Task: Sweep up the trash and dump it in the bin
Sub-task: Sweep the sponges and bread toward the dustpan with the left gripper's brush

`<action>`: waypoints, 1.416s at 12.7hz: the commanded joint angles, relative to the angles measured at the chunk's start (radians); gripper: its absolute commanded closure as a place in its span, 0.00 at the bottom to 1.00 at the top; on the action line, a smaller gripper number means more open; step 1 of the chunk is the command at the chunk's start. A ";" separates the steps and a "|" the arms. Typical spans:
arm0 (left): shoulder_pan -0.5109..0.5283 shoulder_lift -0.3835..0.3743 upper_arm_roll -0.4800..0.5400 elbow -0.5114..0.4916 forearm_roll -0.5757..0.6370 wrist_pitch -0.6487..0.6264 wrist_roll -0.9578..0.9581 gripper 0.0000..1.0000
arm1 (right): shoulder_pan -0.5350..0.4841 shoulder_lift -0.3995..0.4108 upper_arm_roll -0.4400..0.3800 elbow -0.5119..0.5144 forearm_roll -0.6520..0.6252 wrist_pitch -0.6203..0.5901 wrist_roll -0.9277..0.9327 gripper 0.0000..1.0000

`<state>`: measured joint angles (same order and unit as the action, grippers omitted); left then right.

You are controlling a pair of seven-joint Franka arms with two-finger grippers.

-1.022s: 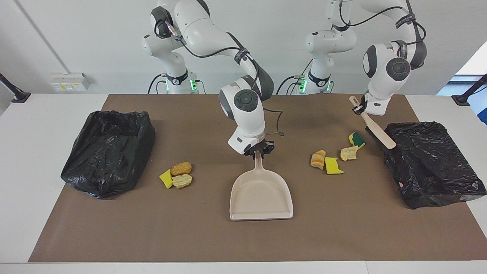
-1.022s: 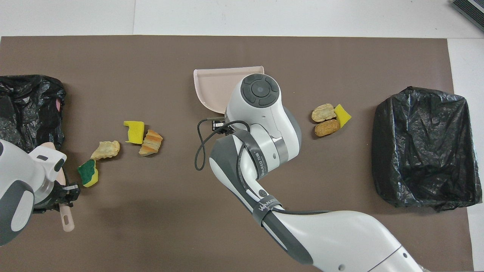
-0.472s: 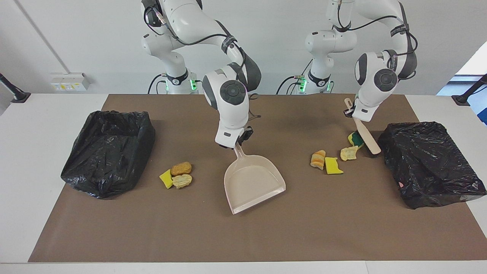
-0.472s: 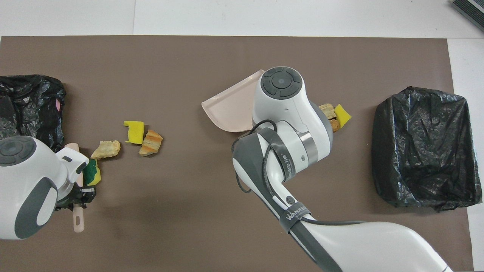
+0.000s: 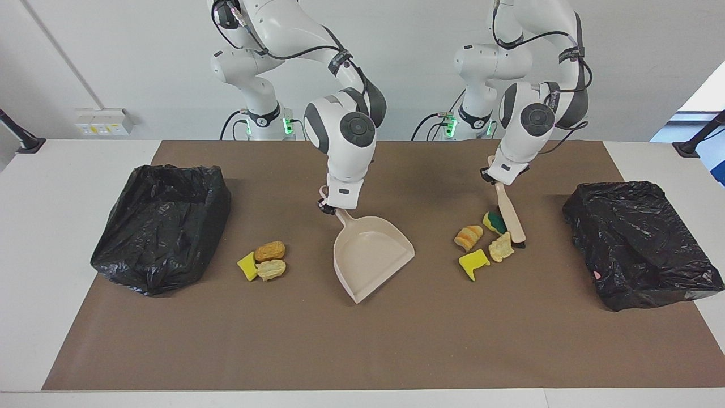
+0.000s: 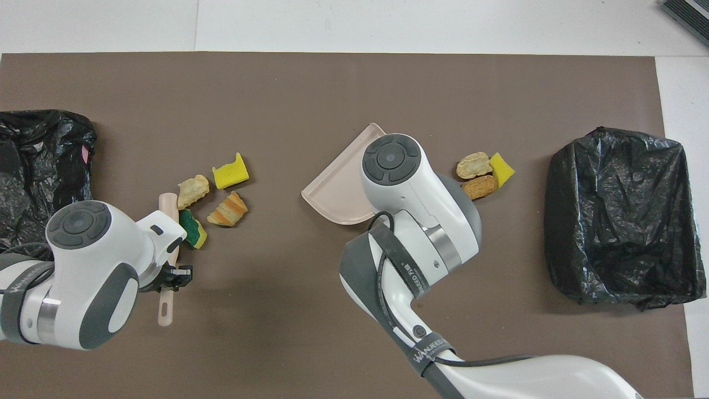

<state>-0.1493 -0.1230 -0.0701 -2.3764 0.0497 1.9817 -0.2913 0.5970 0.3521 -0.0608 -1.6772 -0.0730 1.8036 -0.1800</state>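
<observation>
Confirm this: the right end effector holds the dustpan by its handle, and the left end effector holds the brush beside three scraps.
Not quite. The facing view shows four scraps beside the brush, not three. The right end effector does hold the dustpan by its handle, and the left end effector holds the brush.

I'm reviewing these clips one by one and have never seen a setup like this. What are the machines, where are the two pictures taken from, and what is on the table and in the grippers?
Two white robot arms work at a table with a brown mat. One picture faces the robots from across the table; the other looks down from above their own end, so its sides are swapped.

The right gripper is shut on the handle of a beige dustpan near the mat's middle. The left gripper is shut on a beige brush, whose lower end is beside four scraps of sponge and bread-like trash. Three more scraps lie toward the right arm's end. A bin lined with a black bag stands at each end: one by the right arm, one by the left.
</observation>
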 commanded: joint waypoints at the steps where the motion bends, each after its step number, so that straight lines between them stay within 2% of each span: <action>1: -0.036 0.016 0.004 0.002 -0.065 0.055 0.032 1.00 | 0.023 -0.067 0.004 -0.091 -0.036 -0.006 -0.125 1.00; 4: -0.041 0.035 -0.019 0.031 -0.077 0.068 0.026 1.00 | 0.029 -0.071 0.006 -0.096 -0.034 -0.006 -0.275 1.00; 6: -0.039 0.042 -0.049 0.042 -0.115 0.089 0.015 1.00 | 0.024 -0.071 0.007 -0.098 -0.013 -0.010 -0.306 1.00; 8: -0.056 0.090 -0.089 0.057 -0.122 0.137 -0.017 1.00 | 0.000 -0.077 0.006 -0.134 0.109 0.008 -0.389 1.00; 10: -0.064 0.135 -0.108 0.110 -0.123 0.141 -0.077 1.00 | -0.003 -0.074 0.004 -0.137 0.118 0.064 -0.484 1.00; 12: -0.075 0.146 -0.151 0.137 -0.154 0.146 -0.074 1.00 | -0.006 -0.074 0.003 -0.144 0.114 0.056 -0.613 1.00; 16: -0.076 0.141 -0.293 0.144 -0.163 0.144 -0.065 1.00 | -0.006 -0.077 0.001 -0.153 0.113 0.057 -0.612 1.00; 18: -0.078 0.135 -0.351 0.154 -0.163 0.102 -0.065 1.00 | -0.006 -0.077 0.001 -0.153 0.113 0.056 -0.592 1.00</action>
<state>-0.2195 0.0143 -0.3897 -2.2427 -0.1041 2.1196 -0.3557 0.5982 0.3084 -0.0631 -1.7936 0.0214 1.8435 -0.7595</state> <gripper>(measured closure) 0.740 0.687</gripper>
